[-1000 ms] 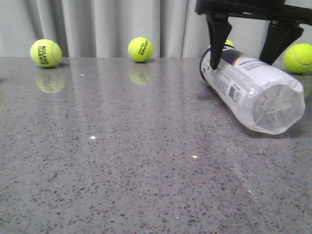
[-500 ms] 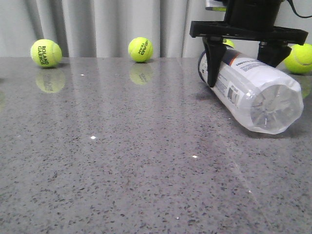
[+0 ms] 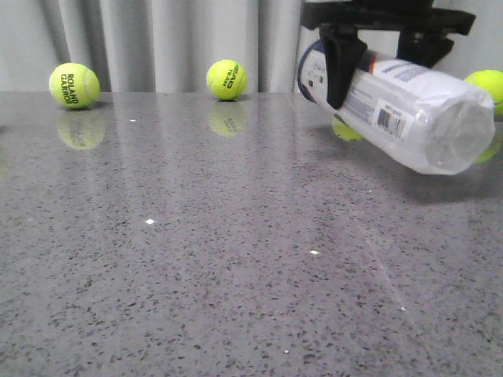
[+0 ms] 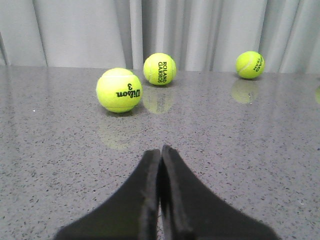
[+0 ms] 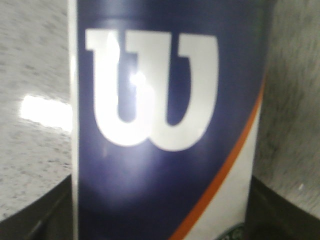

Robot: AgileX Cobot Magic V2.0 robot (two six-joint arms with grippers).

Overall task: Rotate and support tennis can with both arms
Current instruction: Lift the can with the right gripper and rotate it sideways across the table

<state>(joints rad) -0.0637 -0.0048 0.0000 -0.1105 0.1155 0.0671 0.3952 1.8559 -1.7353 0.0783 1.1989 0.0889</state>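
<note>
I have the tennis can [image 3: 401,110] off the table [image 3: 196,259] on the right side of the front view, lying nearly level with its clear end sloping down toward the camera and a soft shadow under it. My right gripper [image 3: 377,49] straddles it near the far, navy end, one black finger down each flank, clamped on the can's body. I'd say the hold sits off-centre so the long free end is left open for the other arm to come under as a support; with that much can hanging out, I judge it could sag or twist in the fingers during a turn.

The right wrist view is filled by the label: a big white W on navy, an orange stripe cutting across the corner, a hint of a round green emblem at the edge. From the front I can see a barcode and small print I can't read.

My left gripper [image 4: 161,200] is nowhere near yet; its jaws are pressed together, empty, low over the table. Ahead of it sit three tennis balls: the nearest [image 4: 119,90] reads "Wilson 3", the next [image 4: 159,69] "ROLAND GARROS", the far one [image 4: 250,64] "HEAD TEAM". Another ball [image 3: 487,85] shows behind the can at the right edge, and the reflection of one more [image 3: 346,129] peeks out under it. Grey curtains [image 3: 157,39] close off the back
</note>
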